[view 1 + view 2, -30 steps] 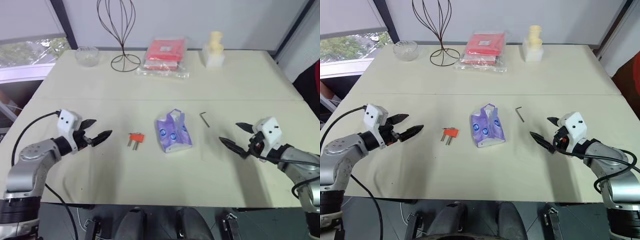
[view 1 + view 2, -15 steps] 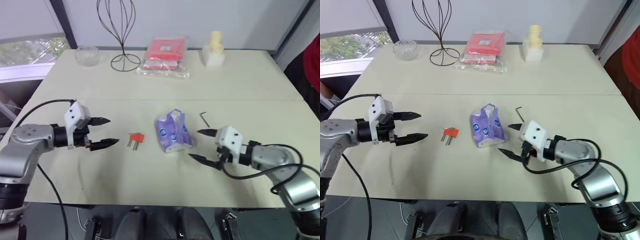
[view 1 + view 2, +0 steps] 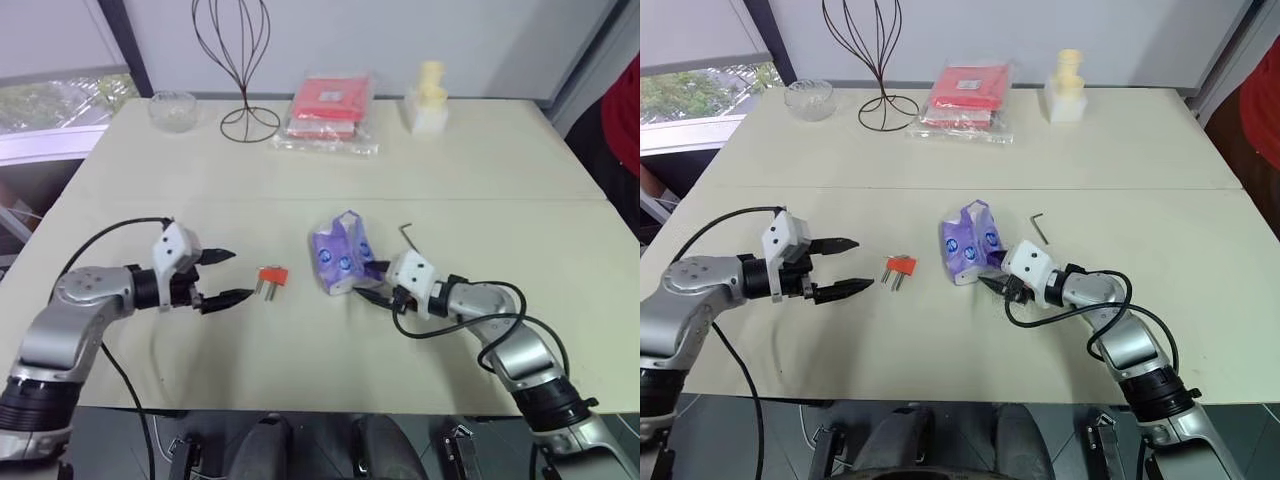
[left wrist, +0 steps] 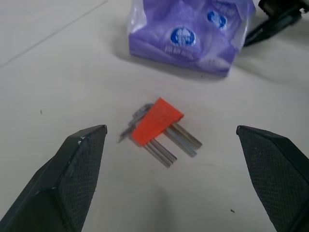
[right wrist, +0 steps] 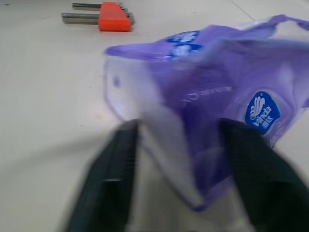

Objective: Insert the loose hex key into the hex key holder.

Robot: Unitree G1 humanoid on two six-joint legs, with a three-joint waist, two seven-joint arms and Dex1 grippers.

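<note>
Right of centre on the pale surface (image 3: 1140, 215), the loose hex key (image 3: 1039, 226) lies flat and untouched, just right of a purple tissue pack (image 3: 970, 250), with the hex key holder (image 3: 900, 266) well to the left of the pack, its grey prongs pointing toward the near edge. The right end effector (image 3: 996, 283) pinches the pack's near right corner between its black fingers (image 5: 108, 179), while the left end effector (image 3: 845, 267), its fingers spread wide, sits just left of the holder without touching it. Along the far edge stand a glass bowl (image 3: 808, 98), a wire stand (image 3: 876, 60), a red packet (image 3: 970, 97) and a cream figure (image 3: 1069, 85).
</note>
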